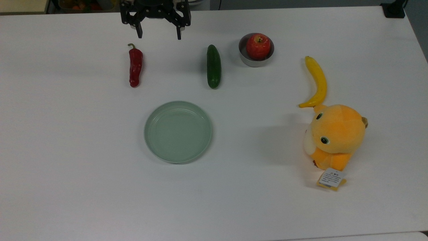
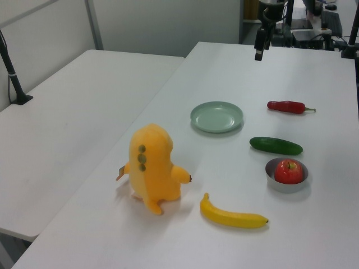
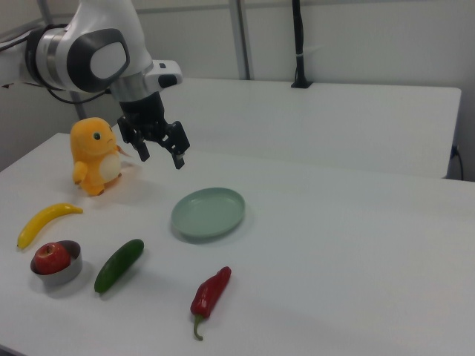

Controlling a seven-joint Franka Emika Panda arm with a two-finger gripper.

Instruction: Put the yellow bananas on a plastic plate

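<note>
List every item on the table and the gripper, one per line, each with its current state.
gripper: open, holding nothing, above the table's far edge in the top view
banana: lying on the table, one tip by the plush toy's ear, not on the plate
plate: upright, nothing on it
metal bowl: upright, holds the apple
apple: in the bowl, stem up
cucumber: lying flat
red pepper: lying flat
plush toy: standing upright

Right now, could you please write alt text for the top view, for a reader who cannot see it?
An empty mint-green plate sits mid-table, with the yellow banana far off at the top view's right, beside an orange plush toy. Behind the plate lie a red pepper, a cucumber and an apple in a metal bowl; the open gripper hangs above the far edge.
</note>
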